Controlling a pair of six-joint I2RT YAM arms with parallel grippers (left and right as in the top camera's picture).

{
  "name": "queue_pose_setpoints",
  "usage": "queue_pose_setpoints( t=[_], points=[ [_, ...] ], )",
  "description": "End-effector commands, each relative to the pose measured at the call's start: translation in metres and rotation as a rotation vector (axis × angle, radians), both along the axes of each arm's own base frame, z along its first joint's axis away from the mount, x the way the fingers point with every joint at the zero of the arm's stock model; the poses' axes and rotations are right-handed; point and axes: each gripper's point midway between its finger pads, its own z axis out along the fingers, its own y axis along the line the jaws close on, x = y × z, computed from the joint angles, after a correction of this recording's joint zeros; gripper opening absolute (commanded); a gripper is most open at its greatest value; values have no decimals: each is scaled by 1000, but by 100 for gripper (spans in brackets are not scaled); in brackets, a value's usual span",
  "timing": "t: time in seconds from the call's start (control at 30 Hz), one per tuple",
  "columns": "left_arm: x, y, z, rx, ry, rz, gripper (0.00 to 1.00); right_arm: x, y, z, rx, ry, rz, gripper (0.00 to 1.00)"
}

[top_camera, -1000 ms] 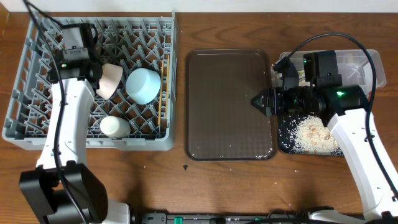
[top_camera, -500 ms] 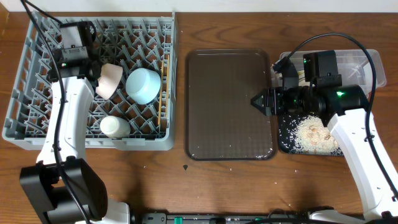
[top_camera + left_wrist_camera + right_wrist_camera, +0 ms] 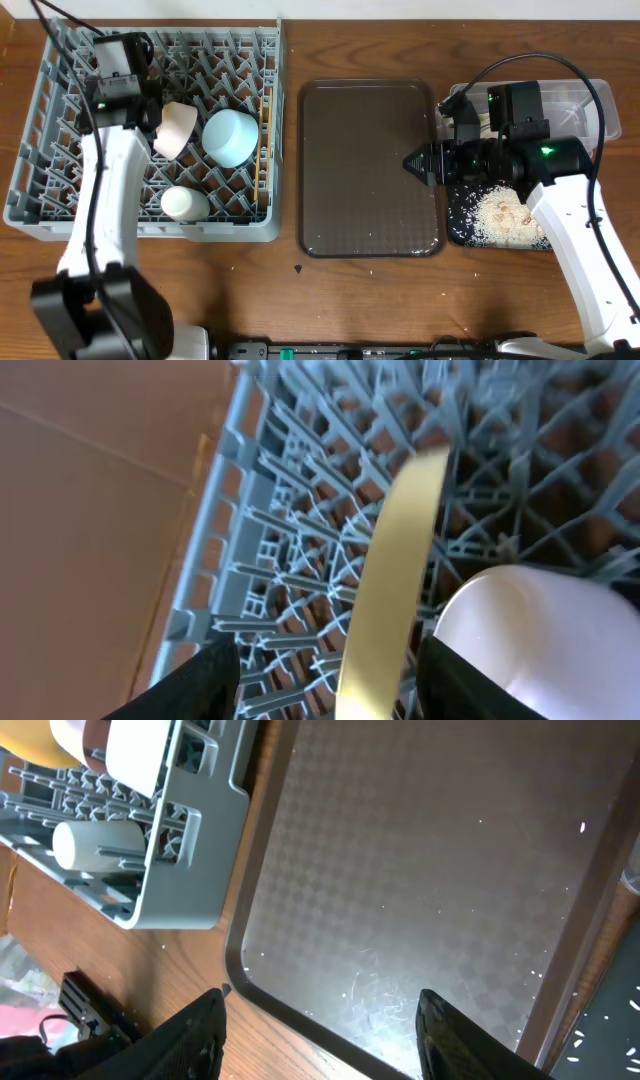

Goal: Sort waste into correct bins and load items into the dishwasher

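The yellow plate (image 3: 392, 575) stands on edge among the pegs of the grey dishwasher rack (image 3: 60, 200). My left gripper (image 3: 328, 678) straddles its rim, open; the left finger is well clear and the right finger close beside the plate. From overhead a pale pink bowl leans next to the light blue bowl (image 3: 232, 137). The white bowl (image 3: 184, 204) lies nearer the front, and the chopsticks (image 3: 266, 130) run along the rack's right side. My right gripper (image 3: 412, 162) hangs open and empty over the brown tray's (image 3: 400, 870) right edge. Rice scraps (image 3: 500, 215) lie in the black bin (image 3: 455, 225).
The clear tub (image 3: 598, 100) stands behind the black bin at the far right, partly under my right arm. A few white grains dot the brown tray (image 3: 370, 165) and the wooden table (image 3: 300, 300) in front of it.
My left gripper's jaws have opened off the yellow plate, which stays upright in the rack, and the left arm has drawn slightly back. The right arm has not moved.
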Motion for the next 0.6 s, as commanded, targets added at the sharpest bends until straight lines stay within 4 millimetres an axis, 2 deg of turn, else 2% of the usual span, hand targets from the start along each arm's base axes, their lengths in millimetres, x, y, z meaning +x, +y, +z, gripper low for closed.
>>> queue_pose_setpoints(
  t=[0.0,0.23,0.33,0.4,0.47,0.57],
  points=[
    [-13,-20,53,9,-116,-46,60,-2,4,6,8,-11,5,58],
    [-46,-65,89,-78,-202,-68,64,2,-4,2,-40,-17,-34,58],
    [-69,-108,94,-238,-209,-156,64,4,-5,9,-33,-42,-44,57],
    [-84,-144,100,-354,-204,-284,70,3,-5,20,-25,-83,-45,57],
    [-107,-177,113,-441,-207,-410,75,0,-5,40,-12,-150,-46,57],
    [-139,-194,130,-485,-236,-484,81,-14,-7,73,10,-256,-47,59]
  ],
)
